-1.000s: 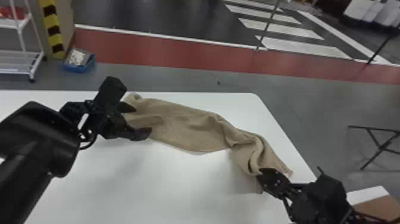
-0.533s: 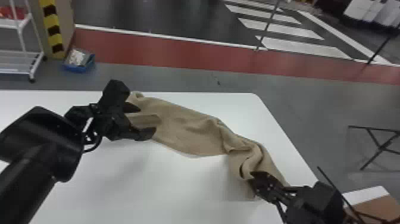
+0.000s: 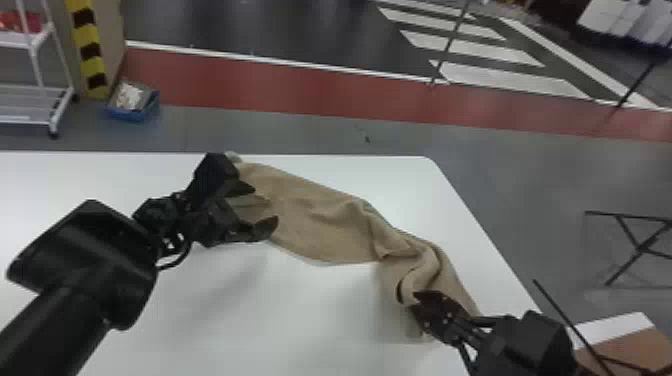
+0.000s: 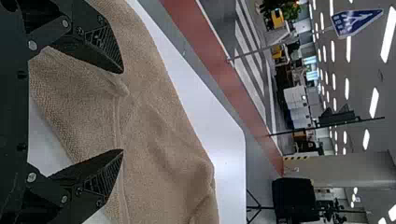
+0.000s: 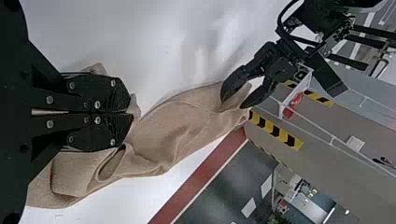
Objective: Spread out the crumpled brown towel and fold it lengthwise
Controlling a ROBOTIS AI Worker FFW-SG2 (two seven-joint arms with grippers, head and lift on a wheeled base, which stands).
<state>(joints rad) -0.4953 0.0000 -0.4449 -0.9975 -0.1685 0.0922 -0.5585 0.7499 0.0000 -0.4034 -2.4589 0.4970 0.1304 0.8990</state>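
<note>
Across the table [image 3: 300,310]: brown towel [image 3: 320,220], drawn out in a crooked band from near the far edge toward the right edge, smoother at its left part, bunched and folded over at its right.
Left gripper [image 3: 265,205]: over the towel's far left end, fingers spread wide, with cloth lying loose between them.
Right gripper [image 3: 417,302]: at the towel's bunched end, near the right edge, fingers closed together on the cloth, with a bit of it poking out past the tips.
Far edge: close behind the left gripper and the towel's left end, straight until it rounds off at the corner.
Room to move: a broad stretch of white tabletop on the robot's side, between the arms, and a smaller wedge between towel and rounded corner.
Floor beyond: blue box [image 3: 132,110] beside the white rack [image 3: 60,107], both well apart from the arms.
</note>
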